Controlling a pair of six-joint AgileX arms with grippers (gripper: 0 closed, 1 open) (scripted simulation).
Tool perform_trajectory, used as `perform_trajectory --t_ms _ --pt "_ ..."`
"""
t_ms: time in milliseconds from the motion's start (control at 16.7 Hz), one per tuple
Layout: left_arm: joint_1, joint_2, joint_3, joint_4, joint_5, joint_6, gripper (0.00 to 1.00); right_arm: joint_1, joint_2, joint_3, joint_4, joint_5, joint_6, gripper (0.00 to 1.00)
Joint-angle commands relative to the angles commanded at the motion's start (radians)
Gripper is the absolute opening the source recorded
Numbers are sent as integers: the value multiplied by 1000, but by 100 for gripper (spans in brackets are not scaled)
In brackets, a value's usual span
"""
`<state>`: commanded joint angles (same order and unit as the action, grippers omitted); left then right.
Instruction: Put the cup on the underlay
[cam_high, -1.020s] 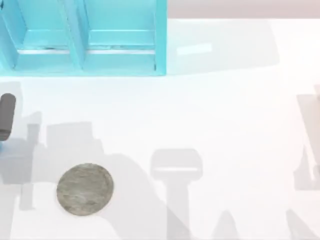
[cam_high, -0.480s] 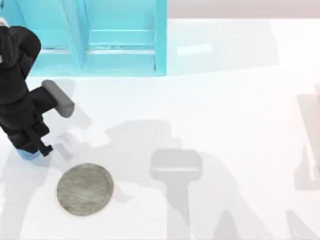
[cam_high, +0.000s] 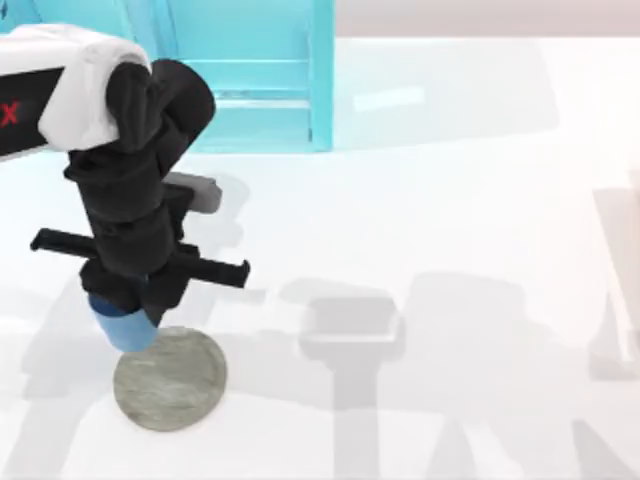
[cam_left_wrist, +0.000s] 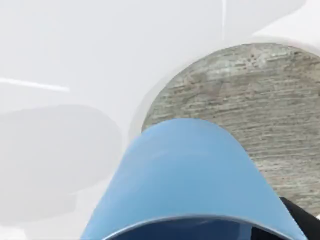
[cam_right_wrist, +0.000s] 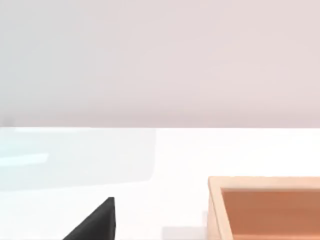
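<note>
From above I count one cup (cam_high: 122, 326) and one underlay (cam_high: 171, 381); my left gripper (cam_high: 128, 305) grasps the cup over the disc's upper-left edge. One turquoise shelf (cam_high: 240, 70) stands behind. Left wrist: the cup (cam_left_wrist: 187, 175) overlaps the underlay (cam_left_wrist: 260, 105). Right wrist: one orange box (cam_right_wrist: 267, 207); that pincer's state I cannot tell.

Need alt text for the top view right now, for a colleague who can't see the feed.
The left arm's gripper holds the blue cup over the upper left edge of the round grey underlay on the white table. A turquoise shelf stands at the far left of the table.
</note>
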<state>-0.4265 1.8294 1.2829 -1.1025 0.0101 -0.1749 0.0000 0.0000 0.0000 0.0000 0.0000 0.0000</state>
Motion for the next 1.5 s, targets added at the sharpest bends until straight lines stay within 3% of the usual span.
perform_trajectory --t_ms 240,420,900,1260,1500 --pt "-103 -49 8 -12 -6 -272 0 0 0 0 0 0 0 100" --pt "-143 -72 13 -14 -11 -366 0 0 0 0 0 0 0 100" --pt "-141 -66 -5 4 -11 -369 0 0 0 0 0 0 0 100" --pt "-124 -22 -154 217 -11 -352 0 0 0 0 0 0 0 100" --pt "-121 -9 -176 241 -12 -349 0 0 0 0 0 0 0 100"
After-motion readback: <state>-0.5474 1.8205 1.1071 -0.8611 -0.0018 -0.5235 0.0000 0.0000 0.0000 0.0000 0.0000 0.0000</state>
